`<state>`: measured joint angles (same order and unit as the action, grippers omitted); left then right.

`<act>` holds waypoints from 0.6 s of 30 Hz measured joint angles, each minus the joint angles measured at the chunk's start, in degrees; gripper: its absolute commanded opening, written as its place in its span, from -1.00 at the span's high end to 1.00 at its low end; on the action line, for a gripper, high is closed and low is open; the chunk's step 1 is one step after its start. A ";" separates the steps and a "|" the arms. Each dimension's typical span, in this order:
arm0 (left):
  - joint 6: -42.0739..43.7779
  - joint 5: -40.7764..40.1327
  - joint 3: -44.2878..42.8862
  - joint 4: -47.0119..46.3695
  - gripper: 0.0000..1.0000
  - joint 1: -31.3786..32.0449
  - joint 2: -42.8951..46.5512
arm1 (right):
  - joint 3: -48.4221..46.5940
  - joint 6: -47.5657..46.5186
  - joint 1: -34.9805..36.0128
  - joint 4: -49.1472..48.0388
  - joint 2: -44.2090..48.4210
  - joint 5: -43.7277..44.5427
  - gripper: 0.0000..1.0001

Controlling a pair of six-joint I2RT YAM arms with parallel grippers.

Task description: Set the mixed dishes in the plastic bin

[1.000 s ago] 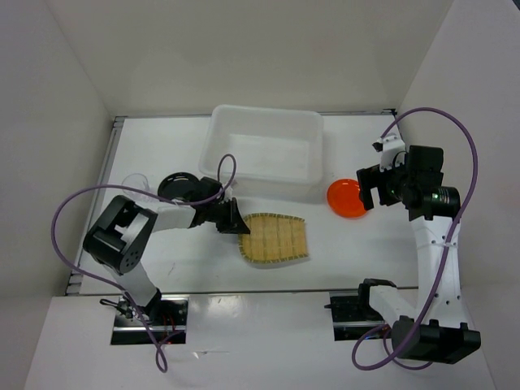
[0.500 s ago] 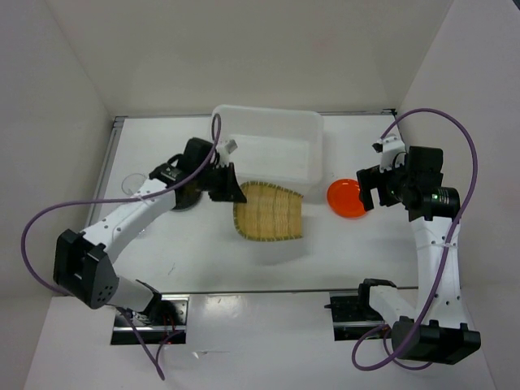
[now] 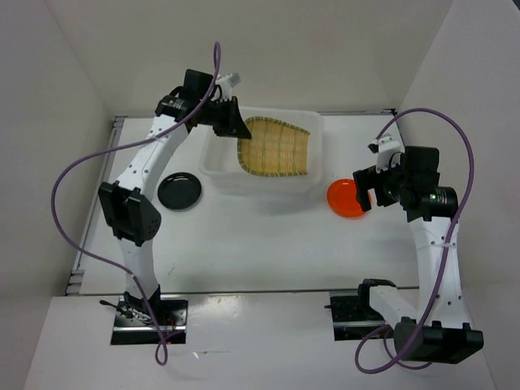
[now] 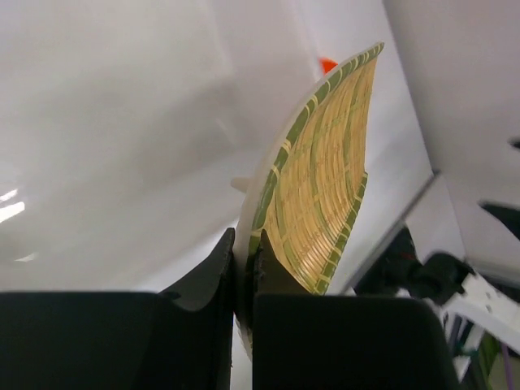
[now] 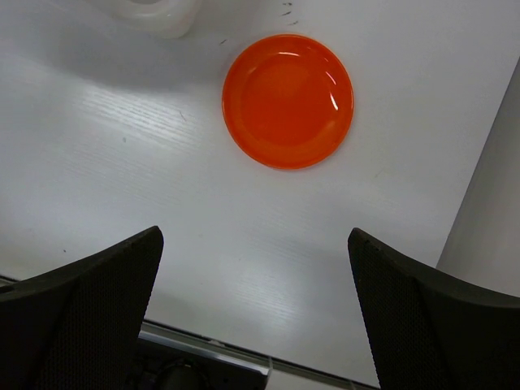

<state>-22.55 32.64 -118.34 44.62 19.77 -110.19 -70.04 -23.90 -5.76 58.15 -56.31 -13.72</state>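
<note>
A tan woven bamboo tray (image 3: 276, 147) hangs over the translucent plastic bin (image 3: 219, 180), gripped at its left edge by my left gripper (image 3: 238, 132), which is shut on it. In the left wrist view the tray (image 4: 325, 171) stands on edge between the black fingers (image 4: 276, 268). A small orange plate (image 3: 346, 199) lies on the table right of the bin, and it also shows in the right wrist view as a round disc (image 5: 288, 100). My right gripper (image 3: 367, 193) hovers open just beside and above it, holding nothing. A black plate (image 3: 179, 191) lies left of the bin.
White walls enclose the table on the left, back and right. A metal rail (image 3: 97, 195) runs along the table's left edge. The bin's corner (image 5: 158, 15) shows at the top of the right wrist view.
My left arm has lifted the bamboo tray from the table in front of the bin and carried it back over the bin. The black plate is now uncovered. The right arm has stayed still.
</note>
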 measured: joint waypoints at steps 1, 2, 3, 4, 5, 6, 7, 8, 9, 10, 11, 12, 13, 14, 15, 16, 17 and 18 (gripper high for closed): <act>0.24 -0.61 -2.91 0.50 1.00 -1.27 -2.84 | 0.00 0.00 0.26 0.00 0.02 0.02 -0.98; 0.28 -1.29 -5.40 0.83 1.00 -2.23 -5.44 | 0.00 0.02 0.50 0.02 0.07 0.00 -0.98; 0.35 -2.10 -7.61 1.07 1.00 -3.26 -8.17 | 0.00 0.04 0.66 0.02 0.11 0.00 -0.98; 0.46 -2.80 -9.88 1.60 1.00 -4.24 -10.80 | 0.00 0.04 0.83 0.00 0.20 -0.02 -0.98; 0.50 -3.43 -11.43 1.81 1.00 -4.96 -12.94 | 0.00 0.07 0.98 -0.02 0.28 0.02 -0.98; 0.57 -4.20 -12.70 2.01 1.00 -5.68 -15.12 | 0.00 0.09 1.14 -0.02 0.42 0.04 -0.98; 0.85 -4.87 -13.88 2.40 1.00 -6.27 -17.07 | 0.00 0.13 1.25 -0.02 0.50 0.07 -0.98; 1.18 -5.57 -14.82 2.86 1.00 -6.73 -18.80 | 0.00 0.20 1.44 -0.02 0.66 0.09 -0.98; 1.42 -6.32 -15.58 3.34 1.00 -7.08 -20.35 | 0.00 0.22 1.66 -0.02 0.79 0.22 -0.98; 1.51 -7.19 -16.11 3.69 1.00 -7.32 -21.66 | 0.00 0.22 1.84 -0.02 0.90 0.22 -0.98; 1.53 -8.04 -16.61 4.17 1.00 -7.45 -22.80 | 0.00 0.22 1.97 -0.02 0.98 0.24 -0.98; 1.68 -8.70 -17.33 4.70 1.00 -7.52 -23.93 | 0.00 0.26 2.12 -0.02 1.05 0.28 -0.98; 1.75 -9.20 -18.01 5.03 1.00 -7.52 -24.87 | 0.00 0.31 2.27 -0.02 1.09 0.44 -0.98; 1.79 -9.53 -18.73 5.20 1.00 -7.52 -25.83 | 0.00 0.39 2.38 -0.02 1.11 0.52 -0.98; 1.84 -9.70 -19.58 5.31 1.00 -7.52 -26.80 | 0.00 0.44 2.56 -0.04 1.11 0.68 -0.98; 1.86 -9.88 -20.46 5.38 1.00 -7.52 -27.67 | 0.07 0.44 2.73 -0.09 1.11 0.83 -0.98; 1.86 -9.94 -21.09 5.31 1.00 -7.52 -28.48 | 0.13 0.44 2.86 -0.11 1.11 0.85 -0.98; 1.88 -9.97 -21.84 5.29 1.00 -7.52 -29.29 | 0.22 0.46 3.04 -0.13 1.11 0.90 -0.98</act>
<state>-20.67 22.68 -140.18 49.91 12.25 -139.48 -69.82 -23.44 -2.72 58.02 -55.20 -12.82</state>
